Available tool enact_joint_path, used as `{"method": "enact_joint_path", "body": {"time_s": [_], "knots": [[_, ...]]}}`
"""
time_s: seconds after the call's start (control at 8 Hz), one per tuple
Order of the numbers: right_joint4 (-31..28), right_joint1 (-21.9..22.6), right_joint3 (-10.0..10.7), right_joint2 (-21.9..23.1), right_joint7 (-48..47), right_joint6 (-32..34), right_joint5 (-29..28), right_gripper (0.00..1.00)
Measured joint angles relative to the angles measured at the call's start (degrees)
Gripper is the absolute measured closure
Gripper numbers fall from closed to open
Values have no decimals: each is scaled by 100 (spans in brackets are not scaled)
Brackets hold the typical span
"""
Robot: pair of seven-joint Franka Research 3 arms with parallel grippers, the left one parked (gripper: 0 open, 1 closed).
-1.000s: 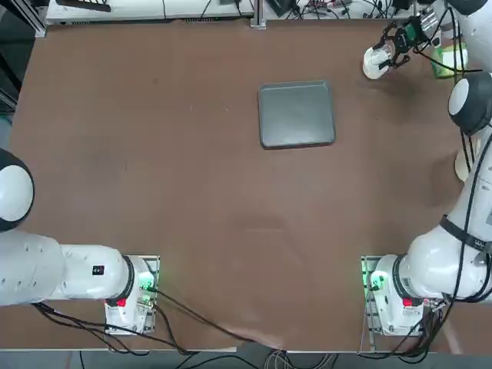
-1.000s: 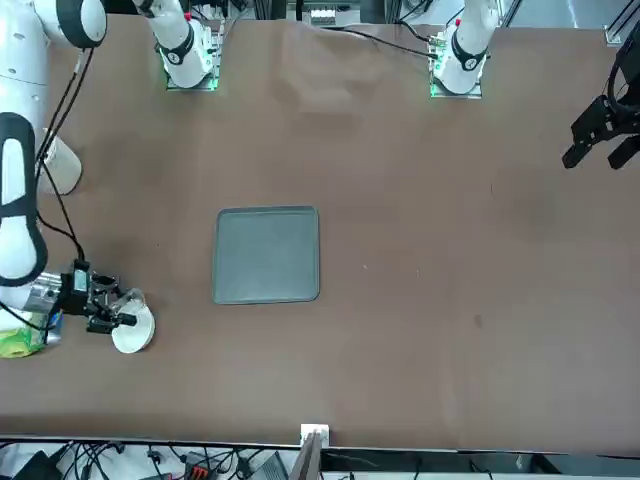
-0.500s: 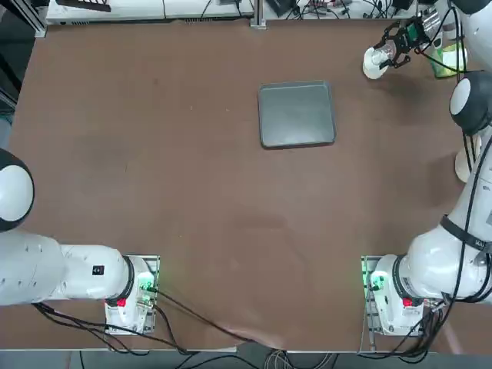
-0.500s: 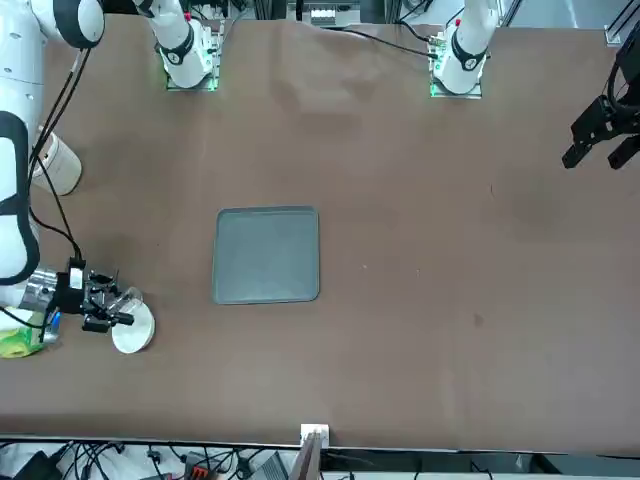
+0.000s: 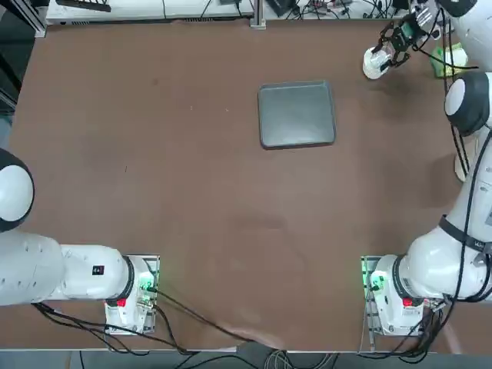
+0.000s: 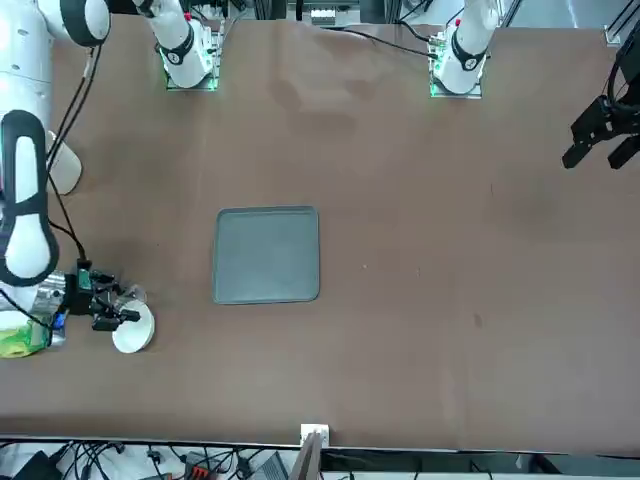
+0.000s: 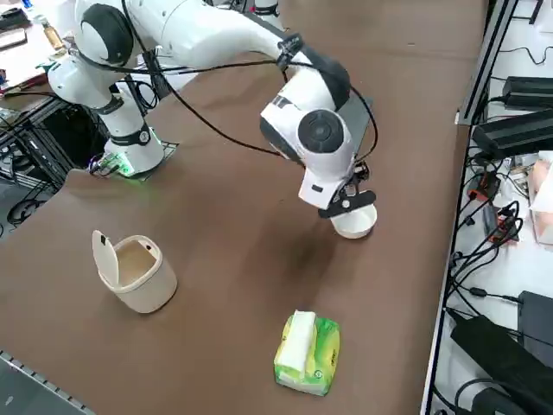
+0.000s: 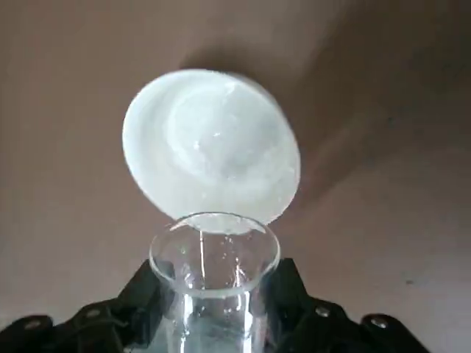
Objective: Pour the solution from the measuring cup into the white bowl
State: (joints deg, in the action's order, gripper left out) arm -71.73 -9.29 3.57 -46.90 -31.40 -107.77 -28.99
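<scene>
there, at the far right corner of the brown table (image 5: 154, 154), the right gripper (image 8: 213, 309) is clamped on the measuring cup (image 8: 213, 272), its black fingers (image 8: 143, 294) pressing the clear glass from both sides. in the wrist view the cup's round mouth sits just over the near rim of the white bowl (image 8: 210, 143), and a few glints of clear liquid show inside the glass. the bowl stands on the table, its pale creamy inside facing up.

from overhead the right gripper (image 5: 393, 42) hangs over the white bowl (image 5: 372, 66), which lies beyond the grey tray (image 5: 297, 114) and to its right, well apart from it. the front view shows the same pairing at the other edge: the right gripper (image 6: 100, 305) beside the white bowl (image 6: 135, 328), with the measuring cup (image 6: 128, 297) a faint glassy shape at the fingertips.

in the side view the white bowl (image 7: 354, 223) peeks out from under the arm's wrist. nearer the camera sit an off-white bin with an open lid and a green-and-white lump (image 7: 307, 350), both apart from the bowl.
</scene>
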Motion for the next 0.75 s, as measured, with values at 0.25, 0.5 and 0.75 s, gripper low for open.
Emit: {"method": "enact_joint_path", "body": {"time_s": [0.25,0.5,0.75], "knots": [[190,116,-3,7,-705,-73,1043,27],[252,498,-16,7,-1914,-332,2194,27],[254,948,-22,6,-2945,-367,3333,27]]}}
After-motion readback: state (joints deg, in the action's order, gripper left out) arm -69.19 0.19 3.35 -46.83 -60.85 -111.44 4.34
